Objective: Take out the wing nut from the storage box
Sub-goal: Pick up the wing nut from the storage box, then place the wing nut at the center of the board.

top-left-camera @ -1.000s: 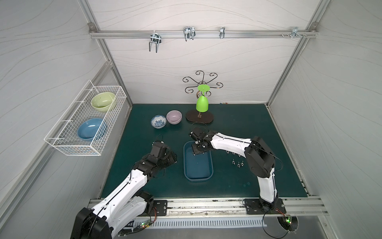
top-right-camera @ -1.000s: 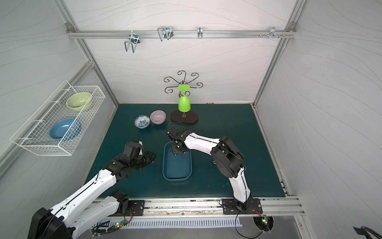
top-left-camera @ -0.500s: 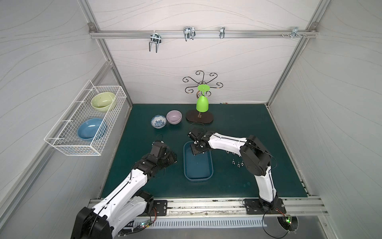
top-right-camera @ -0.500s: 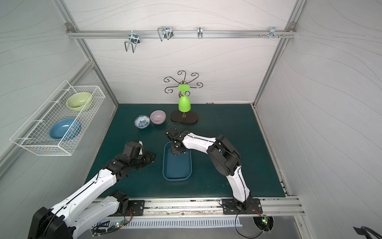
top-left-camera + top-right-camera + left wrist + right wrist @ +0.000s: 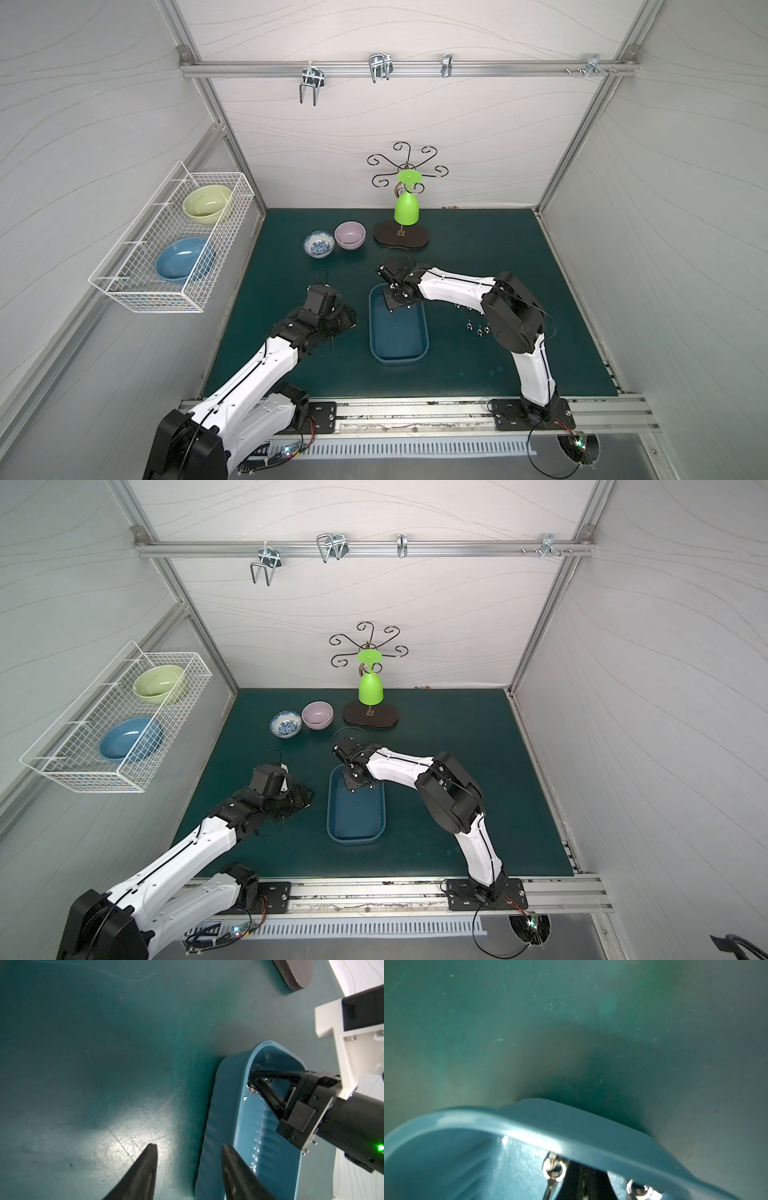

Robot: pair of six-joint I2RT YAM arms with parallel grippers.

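Jaws of the right end effector (image 5: 250,1084) have drawn together at the storage box's (image 5: 218,1095) far end, between two wing nuts (image 5: 554,1168). Whether one is pinched is unclear, so a lift may come up empty.

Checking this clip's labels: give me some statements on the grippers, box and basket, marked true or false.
1. The right gripper is down inside the storage box. True.
2. The left gripper is shut. False: its jaws stand open, beside the box.
3. The wire basket holds three bowls. False: two, a green bowl and a blue bowl.
4. Small metal parts lie on the mat outside the box. True.
5. The green goblet stands upright on the mat. False: it hangs upside down from the stand.
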